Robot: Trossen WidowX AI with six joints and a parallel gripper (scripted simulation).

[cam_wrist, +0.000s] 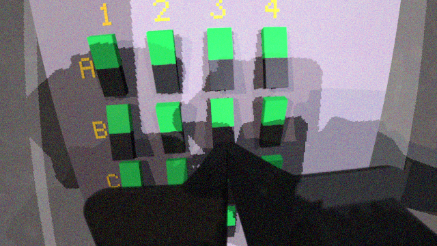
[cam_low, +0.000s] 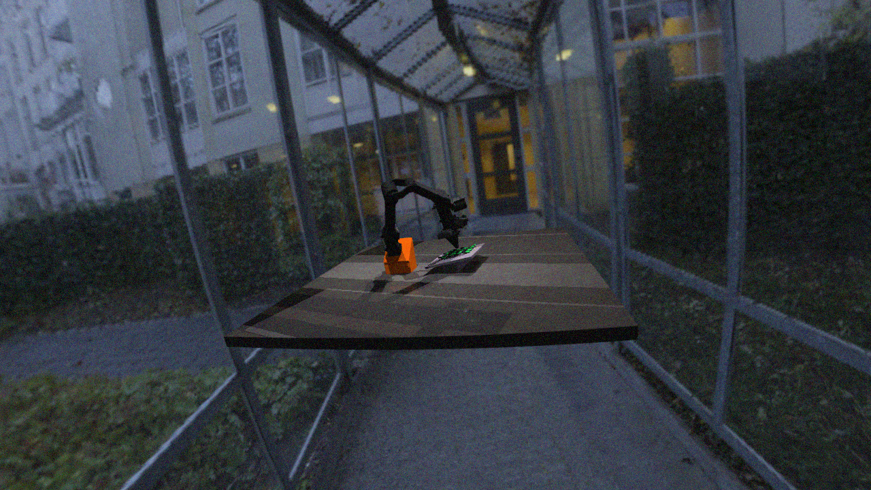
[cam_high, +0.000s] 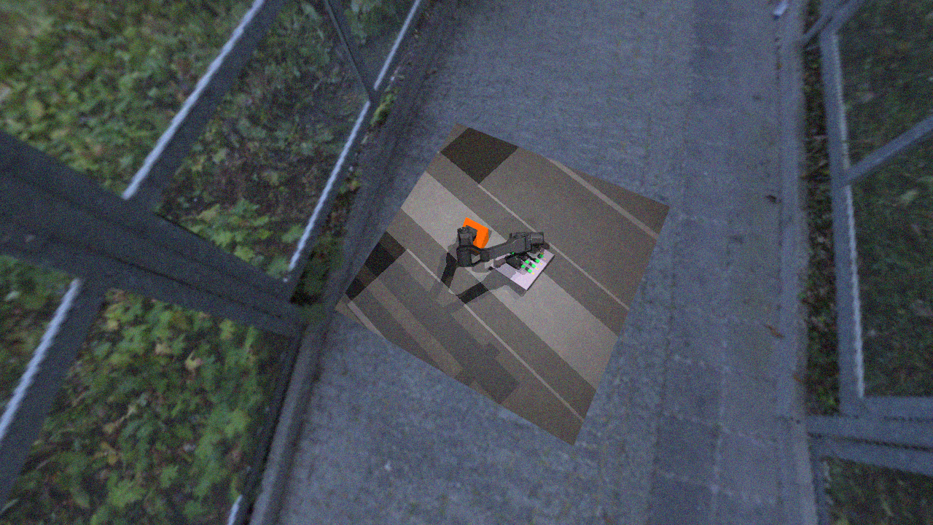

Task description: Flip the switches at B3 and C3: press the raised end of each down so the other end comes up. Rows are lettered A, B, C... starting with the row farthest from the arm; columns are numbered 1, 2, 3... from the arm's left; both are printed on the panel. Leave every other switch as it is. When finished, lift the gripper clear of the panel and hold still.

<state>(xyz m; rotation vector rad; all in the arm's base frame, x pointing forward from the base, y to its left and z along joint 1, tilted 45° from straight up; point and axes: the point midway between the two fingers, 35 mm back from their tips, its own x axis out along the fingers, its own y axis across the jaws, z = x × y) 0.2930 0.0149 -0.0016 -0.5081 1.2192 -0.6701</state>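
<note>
My closed fingers cover most of row C on the panel (cam_wrist: 348, 51): switch C3 (cam_wrist: 231, 216) is hidden behind them, and C4 (cam_wrist: 272, 160) shows only at its top edge. Whatever lies below row C is hidden, except for a green sliver between the fingers. From the top view the switches (cam_high: 531, 264) are too small to tell apart.
</note>
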